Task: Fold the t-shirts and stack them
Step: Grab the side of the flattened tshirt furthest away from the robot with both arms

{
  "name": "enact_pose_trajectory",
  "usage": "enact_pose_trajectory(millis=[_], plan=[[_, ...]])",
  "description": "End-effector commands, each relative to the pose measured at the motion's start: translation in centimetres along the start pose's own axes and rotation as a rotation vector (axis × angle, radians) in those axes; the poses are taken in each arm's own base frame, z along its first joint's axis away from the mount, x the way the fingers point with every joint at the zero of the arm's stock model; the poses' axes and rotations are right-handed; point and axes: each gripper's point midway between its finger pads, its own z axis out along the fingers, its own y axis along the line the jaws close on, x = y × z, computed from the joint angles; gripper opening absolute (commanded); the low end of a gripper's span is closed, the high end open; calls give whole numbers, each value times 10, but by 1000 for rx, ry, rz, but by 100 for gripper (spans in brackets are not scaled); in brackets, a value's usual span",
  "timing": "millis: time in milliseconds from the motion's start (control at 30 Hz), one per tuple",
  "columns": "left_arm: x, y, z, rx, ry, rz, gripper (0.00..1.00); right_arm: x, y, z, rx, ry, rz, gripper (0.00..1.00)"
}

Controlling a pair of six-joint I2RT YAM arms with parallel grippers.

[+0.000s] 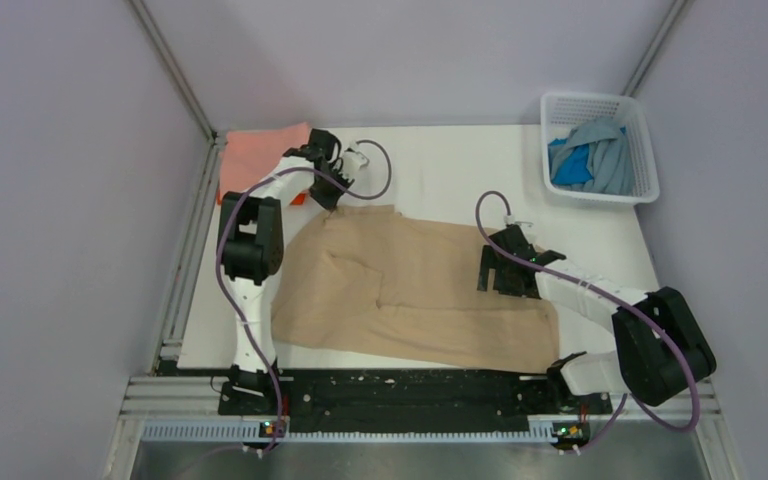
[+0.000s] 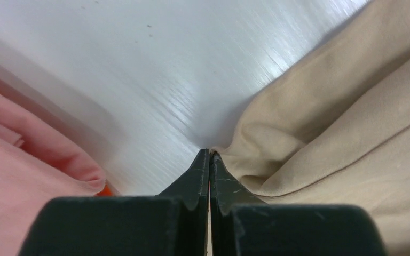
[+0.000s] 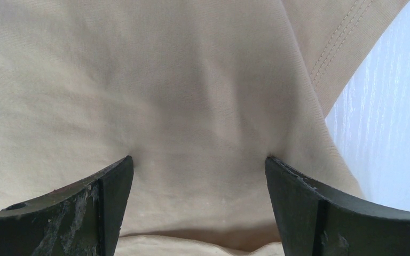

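Starting at the far left corner of the table (image 1: 440, 165): the pink shirt (image 1: 258, 150) lies there folded, and a sliver of the orange shirt (image 2: 105, 189) peeks out from under its near edge.

Just beside that, my left gripper (image 2: 209, 160) is down at the table surface. Its jaws are pressed together with barely a line of light between them. On the wrist view the tips sit right at the far left corner of the tan shirt (image 1: 410, 290), and the cloth gathers in soft folds toward them. I can't tell whether any of it is actually nipped between the tips.

Moving to the middle, the tan shirt is spread across the table. It is mostly flat, with a crease running down its left half and its near edge close to the table's front.

Now the right side. My right gripper (image 3: 198, 168) is over the shirt's right part with its jaws set wide apart. Both fingertips (image 3: 115, 178) touch the cloth and nothing is held between them. A stitched hem curves past on the upper right of that view, with bare table beyond it.

At the far right corner stands the basket (image 1: 644, 150), well apart from both arms. A blue shirt (image 1: 570, 168) and a blue-grey shirt (image 1: 608, 150) are heaped inside it.
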Motion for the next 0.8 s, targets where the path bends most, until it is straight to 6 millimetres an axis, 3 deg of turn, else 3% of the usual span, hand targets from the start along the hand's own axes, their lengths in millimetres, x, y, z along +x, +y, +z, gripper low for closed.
enact_pose_trajectory(millis=[0, 167, 267, 367, 467, 633, 700, 733, 767], plan=[[-54, 38, -45, -211, -189, -156, 0, 3, -15, 0, 79, 19, 16, 91], [-81, 61, -70, -330, -291, -303, 0, 1, -22, -3, 116, 1, 45, 91], [-74, 87, -78, -487, -267, -383, 0, 1, -23, -6, 116, -6, 60, 91], [-66, 92, -80, -535, -246, -392, 0, 5, -26, -7, 119, -7, 77, 91], [-50, 104, -93, -669, -238, -554, 0, 4, -24, -6, 117, -10, 94, 91], [-41, 84, -109, -683, -351, -720, 0, 7, -24, -1, 137, 16, 82, 91], [-31, 77, -109, -679, -301, -774, 0, 7, -24, 0, 140, 25, 79, 91], [-27, 74, -105, -669, -259, -798, 2, 6, -23, 0, 141, 24, 79, 91], [-25, 72, -102, -663, -232, -814, 14, 5, -23, 0, 141, 22, 77, 91]])
